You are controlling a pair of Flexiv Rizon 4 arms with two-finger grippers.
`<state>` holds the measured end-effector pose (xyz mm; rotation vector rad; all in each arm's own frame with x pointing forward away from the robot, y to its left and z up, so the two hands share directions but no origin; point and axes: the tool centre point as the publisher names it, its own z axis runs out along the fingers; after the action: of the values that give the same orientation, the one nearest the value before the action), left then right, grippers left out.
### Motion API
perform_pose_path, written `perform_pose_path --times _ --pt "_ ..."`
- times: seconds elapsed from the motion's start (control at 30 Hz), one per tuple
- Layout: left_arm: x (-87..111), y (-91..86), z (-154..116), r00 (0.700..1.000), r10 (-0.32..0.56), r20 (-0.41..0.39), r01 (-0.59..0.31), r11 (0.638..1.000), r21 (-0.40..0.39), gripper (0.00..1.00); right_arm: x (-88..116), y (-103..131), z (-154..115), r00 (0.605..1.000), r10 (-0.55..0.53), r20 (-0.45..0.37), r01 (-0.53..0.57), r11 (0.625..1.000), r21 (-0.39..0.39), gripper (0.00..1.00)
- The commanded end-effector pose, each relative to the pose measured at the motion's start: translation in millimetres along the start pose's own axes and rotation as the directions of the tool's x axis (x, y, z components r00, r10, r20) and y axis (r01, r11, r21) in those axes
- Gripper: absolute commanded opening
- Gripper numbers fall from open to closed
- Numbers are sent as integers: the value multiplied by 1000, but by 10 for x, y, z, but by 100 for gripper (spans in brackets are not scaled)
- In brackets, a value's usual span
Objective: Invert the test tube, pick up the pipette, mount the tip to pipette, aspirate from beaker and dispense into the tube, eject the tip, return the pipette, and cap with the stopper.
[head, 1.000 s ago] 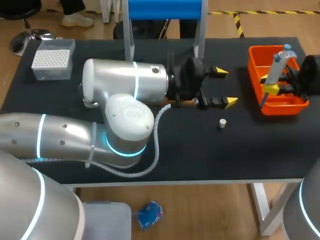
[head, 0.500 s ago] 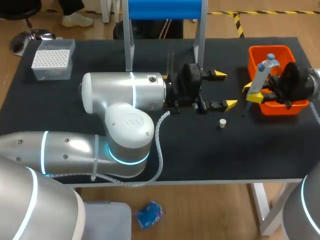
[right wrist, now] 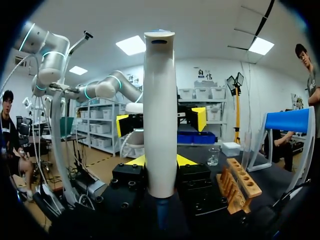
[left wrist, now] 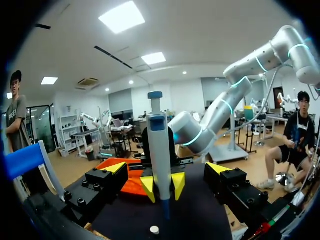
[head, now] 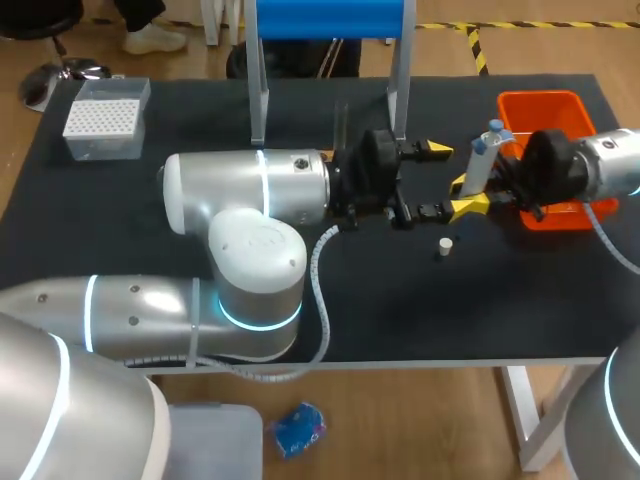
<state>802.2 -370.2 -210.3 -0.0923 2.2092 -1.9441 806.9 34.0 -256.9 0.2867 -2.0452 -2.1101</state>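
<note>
right end effector (head: 470, 196): clamped on upright pipette (head: 482, 158), beside orange bin (head: 545, 104) near surface (head: 500, 300) right edge | left end effector (head: 450, 178): agape, tips close to pipette | stopper (head: 445, 245): apart, on bare surface toward front edge

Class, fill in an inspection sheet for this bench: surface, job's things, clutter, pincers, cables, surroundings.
surface: black table.
job's things: pipette in the right pincer; stopper lying on the table; tip box at the far left corner; orange bin at the far right; tube rack; beaker.
clutter: blue-topped frame at the far edge.
pincers: left pincer open, empty; right shut on the pipette.
cables: white hose along the left arm.
surroundings: people nearby, blue wrapper on the floor.
</note>
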Motion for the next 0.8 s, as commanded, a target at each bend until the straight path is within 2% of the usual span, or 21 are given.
perform_pose_path --times 0.03,0.43,0.57,0.8 --pt "-2 29 0 1000 1 -3 -1 999 35 100 5 25 -8 1000 -1 5 1 1000 6 0" --pt "13 57 -6 1000 12 -23 -11 999 41 100 5 25 -8 1000 -1 5 1 1000 6 0" --pt "13 135 -103 1000 9 -30 -8 999 43 100 22 3 -53 999 14 31 -14 1000 10 0" --pt "-1 243 -319 1000 4 -30 -2 999 49 100 40 -46 155 999 16 32 -17 1000 19 0"
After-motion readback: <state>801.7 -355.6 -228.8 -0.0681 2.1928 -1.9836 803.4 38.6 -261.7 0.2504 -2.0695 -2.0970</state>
